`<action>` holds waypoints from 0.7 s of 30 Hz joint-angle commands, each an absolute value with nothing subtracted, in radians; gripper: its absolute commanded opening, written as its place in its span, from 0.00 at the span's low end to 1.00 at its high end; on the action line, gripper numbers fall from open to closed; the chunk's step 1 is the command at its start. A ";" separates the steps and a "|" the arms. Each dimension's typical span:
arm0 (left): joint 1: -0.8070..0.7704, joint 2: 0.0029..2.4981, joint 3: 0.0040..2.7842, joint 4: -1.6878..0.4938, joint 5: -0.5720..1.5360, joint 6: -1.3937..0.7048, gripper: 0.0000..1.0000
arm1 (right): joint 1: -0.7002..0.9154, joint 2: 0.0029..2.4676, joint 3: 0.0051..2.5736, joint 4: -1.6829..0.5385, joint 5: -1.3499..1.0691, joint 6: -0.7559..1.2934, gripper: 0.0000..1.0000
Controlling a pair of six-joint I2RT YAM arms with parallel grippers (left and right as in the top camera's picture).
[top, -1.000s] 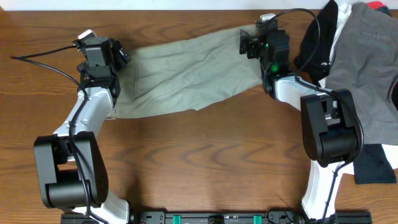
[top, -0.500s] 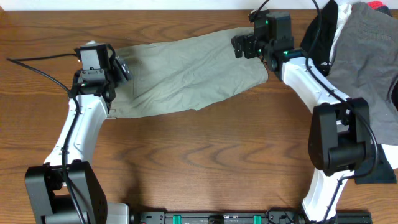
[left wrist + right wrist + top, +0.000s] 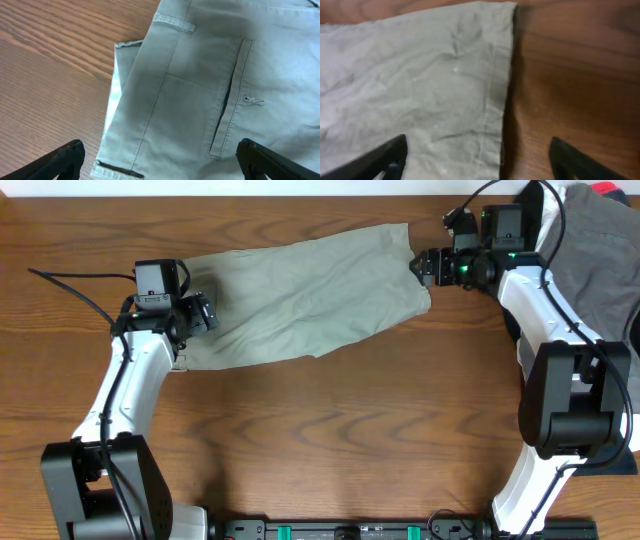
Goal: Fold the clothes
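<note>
The khaki-green shorts point(image 3: 300, 290) lie flat across the back of the table, folded lengthwise. My left gripper point(image 3: 200, 313) is open and empty over their waistband end. The left wrist view shows the waistband, a belt loop and a welt pocket point(image 3: 227, 100) between the spread fingers point(image 3: 160, 162). My right gripper point(image 3: 422, 266) is open and empty at the hem end. In the right wrist view the hem edge point(image 3: 500, 90) lies between the spread fingers point(image 3: 477, 160).
A heap of grey, black and white garments point(image 3: 590, 290) lies at the right edge behind my right arm. A black cable point(image 3: 75, 285) runs across the wood table point(image 3: 330, 430) at the left.
Both grippers were already open, and the right one is starting to close. The right gripper moved nearer, still at the hem end. The left gripper moved slightly right and nearer. The shorts now lie flat.
</note>
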State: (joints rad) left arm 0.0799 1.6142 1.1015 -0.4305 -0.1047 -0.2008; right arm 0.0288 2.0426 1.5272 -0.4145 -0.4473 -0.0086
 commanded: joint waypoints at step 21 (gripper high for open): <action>0.296 1.675 1.107 -0.264 0.175 -0.042 0.98 | 0.220 2.312 1.536 -0.028 -0.254 0.010 0.01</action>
State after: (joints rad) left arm 0.2935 1.6367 1.1015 -0.2878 0.1600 -0.0818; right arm 0.2081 2.2715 1.5288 -0.0326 -0.3000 -0.0036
